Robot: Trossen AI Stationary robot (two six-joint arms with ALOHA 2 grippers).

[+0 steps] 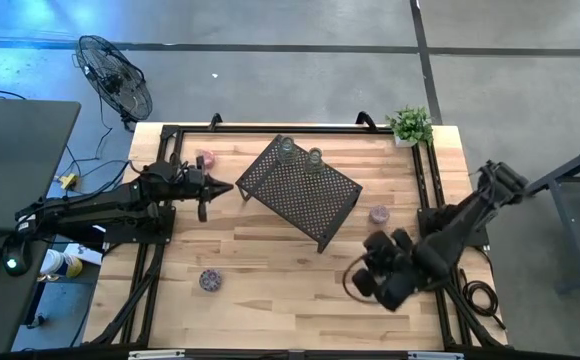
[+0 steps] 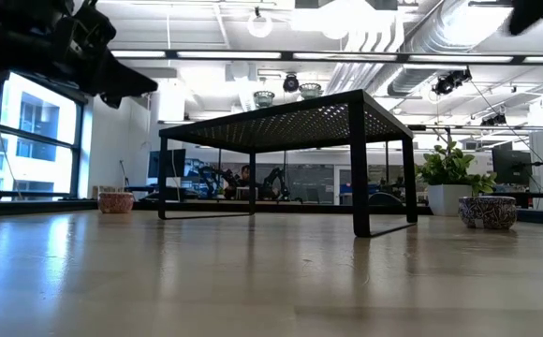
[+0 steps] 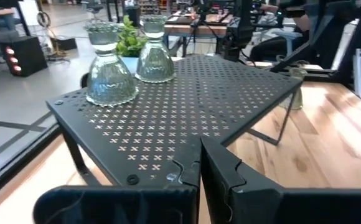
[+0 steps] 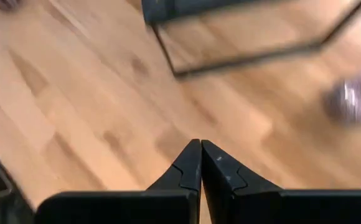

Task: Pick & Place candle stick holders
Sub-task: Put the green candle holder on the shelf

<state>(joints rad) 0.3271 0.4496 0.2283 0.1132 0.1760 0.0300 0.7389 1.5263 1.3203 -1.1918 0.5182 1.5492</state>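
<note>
Two clear glass candle stick holders [image 1: 287, 150] [image 1: 314, 157] stand on the far end of the black perforated rack [image 1: 300, 190]; they also show in the left wrist view [image 3: 109, 68] [image 3: 154, 53]. A pink holder [image 1: 205, 158] rests on the table at the far left. A purple holder [image 1: 209, 280] rests at the near left. Another purple holder [image 1: 379, 213] rests right of the rack. My left gripper [image 1: 225, 187] is shut and empty, just left of the rack. My right gripper [image 1: 358, 285] is shut and empty above the near right table.
A small potted plant [image 1: 410, 124] stands at the far right corner. A black frame [image 1: 425, 180] runs along the table's edges. A fan [image 1: 115, 75] stands on the floor beyond the far left corner. Bare wood lies between the rack and the near edge.
</note>
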